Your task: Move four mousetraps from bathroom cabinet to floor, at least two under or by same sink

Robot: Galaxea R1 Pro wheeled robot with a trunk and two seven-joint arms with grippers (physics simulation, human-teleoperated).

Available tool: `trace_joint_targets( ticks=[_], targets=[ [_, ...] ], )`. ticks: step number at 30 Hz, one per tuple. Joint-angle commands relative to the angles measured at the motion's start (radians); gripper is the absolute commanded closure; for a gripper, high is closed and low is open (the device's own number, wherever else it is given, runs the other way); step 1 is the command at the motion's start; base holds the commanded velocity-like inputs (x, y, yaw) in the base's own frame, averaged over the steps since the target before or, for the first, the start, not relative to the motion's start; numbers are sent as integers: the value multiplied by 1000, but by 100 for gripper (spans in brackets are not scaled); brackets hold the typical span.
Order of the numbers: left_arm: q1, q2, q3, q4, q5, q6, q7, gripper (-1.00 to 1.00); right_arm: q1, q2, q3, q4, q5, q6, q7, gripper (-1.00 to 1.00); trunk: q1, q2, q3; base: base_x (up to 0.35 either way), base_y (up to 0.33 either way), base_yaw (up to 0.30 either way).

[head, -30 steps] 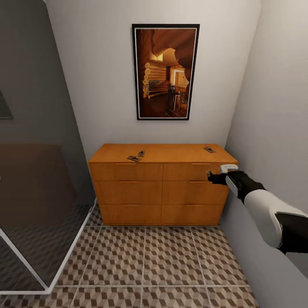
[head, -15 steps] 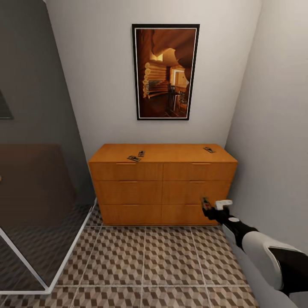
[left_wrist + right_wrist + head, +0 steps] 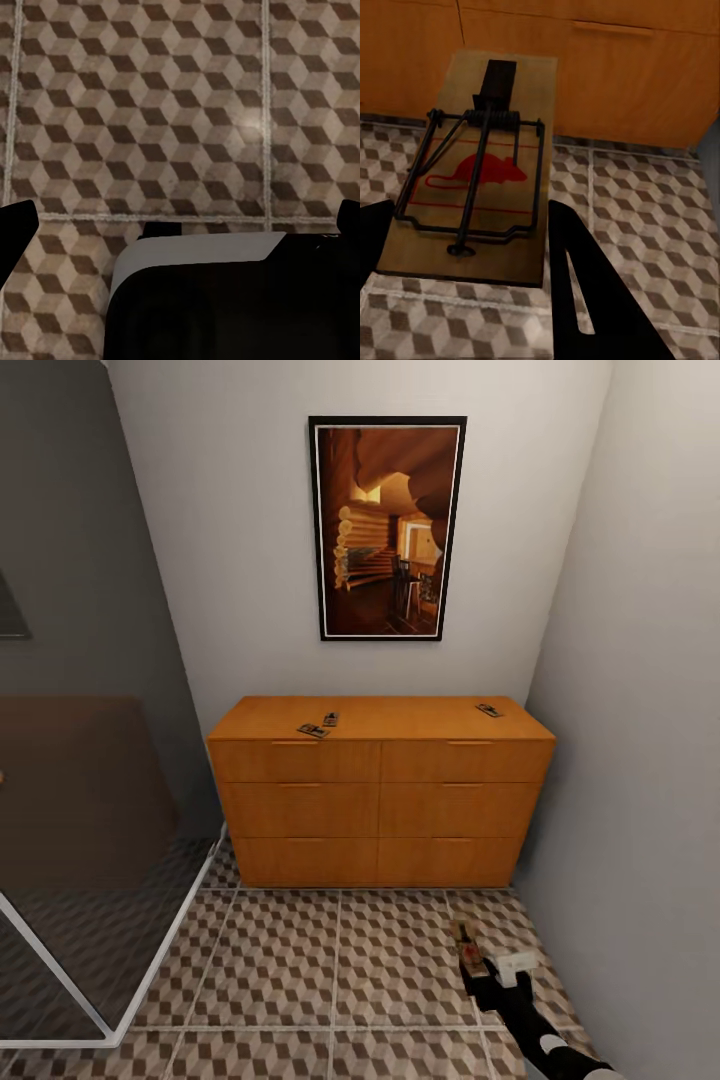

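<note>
The orange-brown cabinet (image 3: 380,810) stands against the far wall. Three mousetraps lie on its top: two near the left (image 3: 313,731) (image 3: 330,718) and one at the right end (image 3: 489,710). My right gripper (image 3: 478,972) is well above the bathroom floor (image 3: 340,960) in front of the cabinet's right end, shut on another mousetrap (image 3: 464,940). In the right wrist view this mousetrap (image 3: 521,82), with a red mouse print and a wire bar, sits between the fingers (image 3: 585,300) of the right gripper (image 3: 471,206). The left gripper (image 3: 184,221) hangs open over floor tiles (image 3: 150,112).
A glass shower partition with a white frame (image 3: 90,960) takes up the left side. The grey right wall (image 3: 640,760) runs close beside my right arm. A framed picture (image 3: 387,527) hangs above the cabinet. Open tiled floor lies in front of the drawers.
My right arm has come down from the level of the cabinet's top drawer to a point still well above the floor, carrying the mousetrap with it. The three traps on the cabinet have not moved.
</note>
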Motion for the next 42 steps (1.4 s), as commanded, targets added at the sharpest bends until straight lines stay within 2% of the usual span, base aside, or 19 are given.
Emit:
trace_joint_targets(
  ticks=[1,5,8,12,15,17,20,28,42],
  targets=[
    [0,0,1,-1,-5,-1,5,-100,19,9,-12,1,1,-29,9,100,0,0,-1,0,0,0],
    [0,0,1,-1,-5,-2,5,-100,74,30,-12,1,2,-78,8,100,0,0,-1,0,0,0],
    [0,0,1,-1,-5,-3,5,-100,129,44,-12,1,1,-144,-11,100,0,0,-1,0,0,0],
    [0,0,0,-1,-5,-3,5,-100,178,66,-12,1,2,-227,-115,100,0,0,-1,0,0,0],
    [0,0,1,-1,-5,-3,5,-100,192,75,-12,0,2,-258,-241,100,0,0,-1,0,0,0],
    [0,0,1,-1,-5,-3,5,-100,196,78,-12,-1,2,-268,-292,100,0,0,-1,0,0,0],
    [0,0,1,-1,-5,-3,5,-100,198,83,-12,-1,2,-273,-324,100,0,0,-1,0,0,0],
    [0,0,1,-1,-5,-3,5,-100,199,97,-12,-2,2,-273,-345,100,0,0,-1,0,0,0],
    [0,0,2,-4,-7,-4,5,-100,199,100,-12,-2,2,-249,-345,100,0,0,-1,0,0,0]
  ],
)
